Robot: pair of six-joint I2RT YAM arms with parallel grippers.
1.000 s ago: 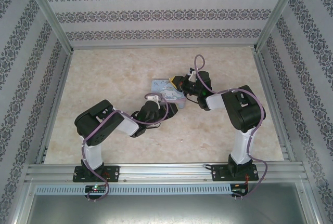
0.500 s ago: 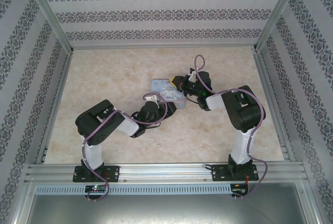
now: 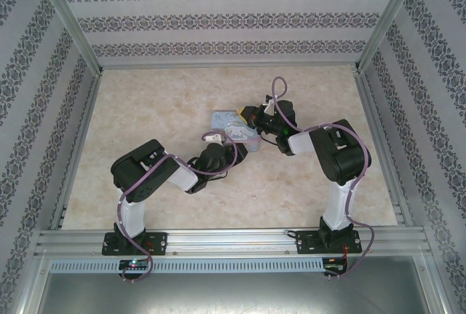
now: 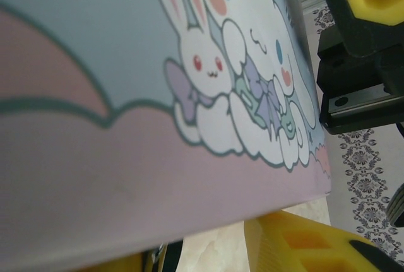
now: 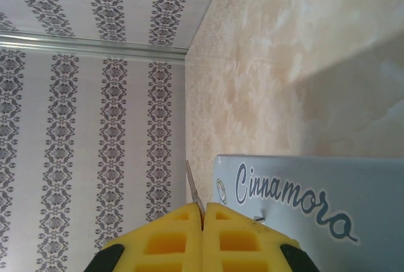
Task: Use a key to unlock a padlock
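Apparently the key (image 5: 192,189) is being pinched, tip protruding, between the pressed-together fingers of the right gripper (image 5: 202,209), just beside the tin (image 5: 328,190) lettered "Cinnamoro". Whether the left gripper (image 3: 234,149) is being closed on that tin cannot be told. Next, careful lining-up with the padlock's keyhole is being called for.
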